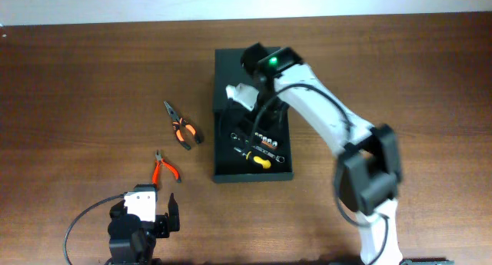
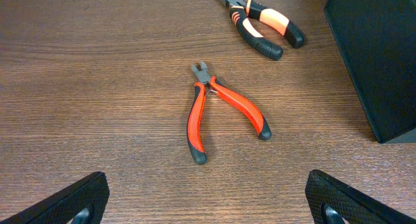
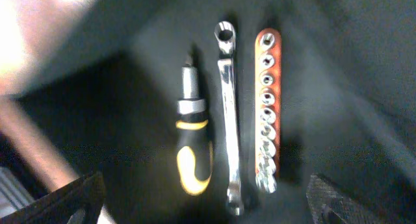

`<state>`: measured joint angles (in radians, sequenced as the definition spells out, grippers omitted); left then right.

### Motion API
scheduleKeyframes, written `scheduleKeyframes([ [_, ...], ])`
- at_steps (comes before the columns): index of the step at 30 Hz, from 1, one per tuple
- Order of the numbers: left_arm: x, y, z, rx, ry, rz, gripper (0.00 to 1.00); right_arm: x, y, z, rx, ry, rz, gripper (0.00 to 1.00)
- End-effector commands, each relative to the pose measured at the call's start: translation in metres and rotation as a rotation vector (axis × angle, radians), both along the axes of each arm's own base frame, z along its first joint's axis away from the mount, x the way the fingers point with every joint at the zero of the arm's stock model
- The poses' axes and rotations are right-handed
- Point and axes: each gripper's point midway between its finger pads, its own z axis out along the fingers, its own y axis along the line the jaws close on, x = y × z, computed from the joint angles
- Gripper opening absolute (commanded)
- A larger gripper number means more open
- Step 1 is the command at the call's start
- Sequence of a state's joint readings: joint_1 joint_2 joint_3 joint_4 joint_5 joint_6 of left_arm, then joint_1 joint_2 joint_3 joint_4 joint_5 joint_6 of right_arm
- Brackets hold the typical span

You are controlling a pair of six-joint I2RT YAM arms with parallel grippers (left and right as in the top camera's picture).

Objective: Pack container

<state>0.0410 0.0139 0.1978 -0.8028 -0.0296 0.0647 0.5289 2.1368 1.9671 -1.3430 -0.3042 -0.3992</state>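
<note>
The container [image 1: 231,65] lies open in the middle of the table [image 1: 77,81], and the packing looks partly done. Inside it, toward its near end, a yellow-and-black screwdriver [image 3: 193,152], a wrench [image 3: 227,120] and an orange socket rail [image 3: 268,107] lie side by side. Two tools are not yet in, both on the table to the container's left: the orange-and-black pliers [image 1: 183,128] near its left wall, and the red-handled cutters [image 2: 218,113] farther out, off its near-left corner. By that count I judge three packed and two to go. The right claw [image 3: 208,204] hangs over the container's interior, spread wide and pinching nothing. The left claw [image 2: 208,201] sits well out from the container's near-left corner, also spread and empty, facing the cutters. Only the overhead view gives the whole layout and the right arm reaching across the container, but there the packed tools are small and partly covered. The right wrist view shows them lined up parallel, though slightly blurred, and only a little of the table outside the container. The left wrist view shows the cutters' splayed handles and the pliers beyond, with only a corner of the container's outer wall.
</note>
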Motion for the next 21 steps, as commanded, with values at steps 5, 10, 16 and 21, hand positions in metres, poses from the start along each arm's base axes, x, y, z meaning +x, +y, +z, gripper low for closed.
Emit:
scheduleKeyframes([
  [5, 0.0, -0.001, -0.001, 0.009, -0.004, -0.015, 0.99, -0.005, -0.047, 0.155, 0.156, -0.331, -0.143, 0.99],
  [10, 0.0, -0.001, -0.001, 0.009, -0.004, -0.015, 0.99, -0.028, -0.108, 0.21, 0.133, -0.476, -0.265, 0.99],
  [16, 0.0, -0.001, -0.001, 0.009, -0.004, -0.015, 0.99, -0.078, -0.153, 0.234, 0.135, -0.592, -0.35, 0.99],
  [21, 0.0, -0.001, -0.001, 0.009, -0.004, -0.015, 0.99, -0.121, -0.171, 0.22, 0.204, -0.669, -0.452, 0.99],
])
